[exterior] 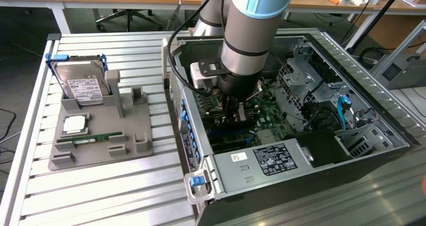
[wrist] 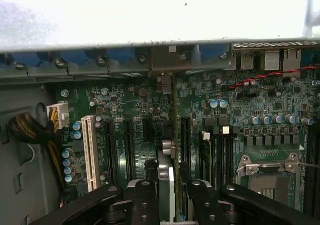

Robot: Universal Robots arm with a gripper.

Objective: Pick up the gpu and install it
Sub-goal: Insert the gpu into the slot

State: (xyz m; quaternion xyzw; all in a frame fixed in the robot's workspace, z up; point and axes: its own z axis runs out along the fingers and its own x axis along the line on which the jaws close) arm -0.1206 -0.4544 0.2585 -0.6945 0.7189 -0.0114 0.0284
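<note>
a robot arm reaches down into an open computer case point(exterior: 313, 151) lying on a slatted desk point(exterior: 100, 186). its claw point(wrist: 167, 195) is clamped on the gpu point(wrist: 166, 177), held edge-on between the two black fingers point(wrist: 142, 200), just above the green motherboard point(wrist: 135, 115) and its expansion slots. beside the case, at the exterior view's left, a grey tray point(exterior: 100, 136) holds a hard drive point(exterior: 81, 84) and a memory stick point(exterior: 90, 137).

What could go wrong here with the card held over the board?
The gpu, held edge-on in the claw, hangs above the motherboard between several parallel slots; a slight offset could seat it in the wrong one or scrape components. The arm reaches deep inside the computer case, so its cable could snag the case wall.
</note>
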